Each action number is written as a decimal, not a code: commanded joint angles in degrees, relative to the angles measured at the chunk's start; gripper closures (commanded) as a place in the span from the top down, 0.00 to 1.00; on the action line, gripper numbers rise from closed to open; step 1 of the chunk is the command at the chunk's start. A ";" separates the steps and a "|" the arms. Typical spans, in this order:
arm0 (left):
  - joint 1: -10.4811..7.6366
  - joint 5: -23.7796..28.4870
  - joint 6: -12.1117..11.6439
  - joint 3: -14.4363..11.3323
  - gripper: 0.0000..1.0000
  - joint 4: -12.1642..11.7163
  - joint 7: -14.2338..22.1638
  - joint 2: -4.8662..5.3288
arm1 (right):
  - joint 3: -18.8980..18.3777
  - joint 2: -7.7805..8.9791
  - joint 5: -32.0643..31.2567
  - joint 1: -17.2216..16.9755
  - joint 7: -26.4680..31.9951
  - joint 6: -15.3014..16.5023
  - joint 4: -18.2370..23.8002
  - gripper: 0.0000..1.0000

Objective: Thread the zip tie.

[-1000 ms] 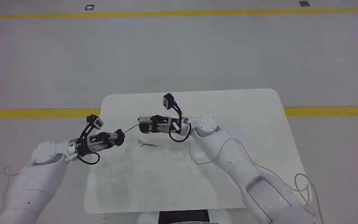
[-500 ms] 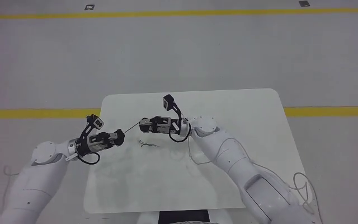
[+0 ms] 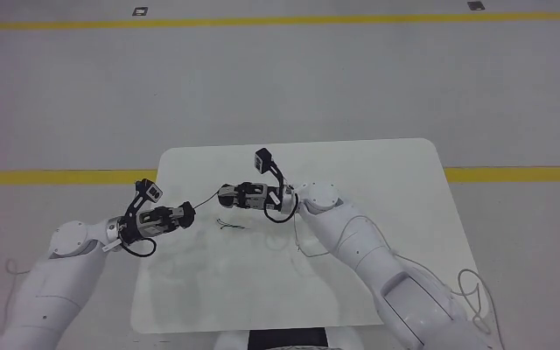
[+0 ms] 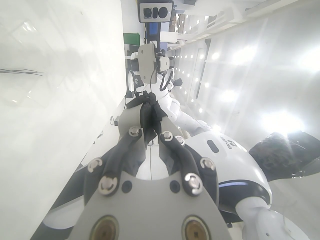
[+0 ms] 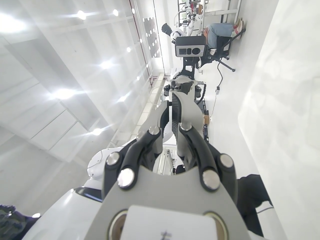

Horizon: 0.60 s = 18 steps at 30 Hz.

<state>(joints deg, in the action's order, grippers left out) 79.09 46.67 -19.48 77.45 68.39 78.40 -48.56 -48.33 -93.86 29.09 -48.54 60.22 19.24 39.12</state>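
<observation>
left gripper: pinched shut on one end of the zip tie. right gripper: closed tight on the other end. stretched straight between the two, over the left half of the white counter. just beside, lying flat on the counter: a few loose black ties.

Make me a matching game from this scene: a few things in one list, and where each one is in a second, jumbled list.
Things:
1. zip tie
2. loose strands
3. yellow stripe
4. left gripper

Places or states:
A. painted on the floor
B. lying flat on the table, close to the right gripper
C. stretched between the two grippers
D. shut on one end of the zip tie

Pairs: 1-C, 2-B, 3-A, 4-D
</observation>
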 commanded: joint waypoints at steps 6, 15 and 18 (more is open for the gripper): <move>0.59 -0.73 0.97 -0.26 0.80 1.68 -2.79 -0.11 | -0.38 0.06 0.20 -0.38 -0.17 0.11 0.27 0.00; 1.11 -1.06 0.88 -0.01 1.00 2.62 -3.09 -0.11 | -0.47 -0.12 1.19 -1.01 0.08 -0.42 1.18 0.00; 1.20 -1.00 1.02 0.02 1.00 2.92 -3.03 -0.12 | -0.40 -0.23 1.46 -1.16 0.11 -0.54 1.42 0.00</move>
<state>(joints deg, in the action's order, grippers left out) 80.27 45.64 -18.54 77.47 71.19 75.37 -48.67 -48.79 -94.05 30.50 -49.66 60.31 18.78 40.45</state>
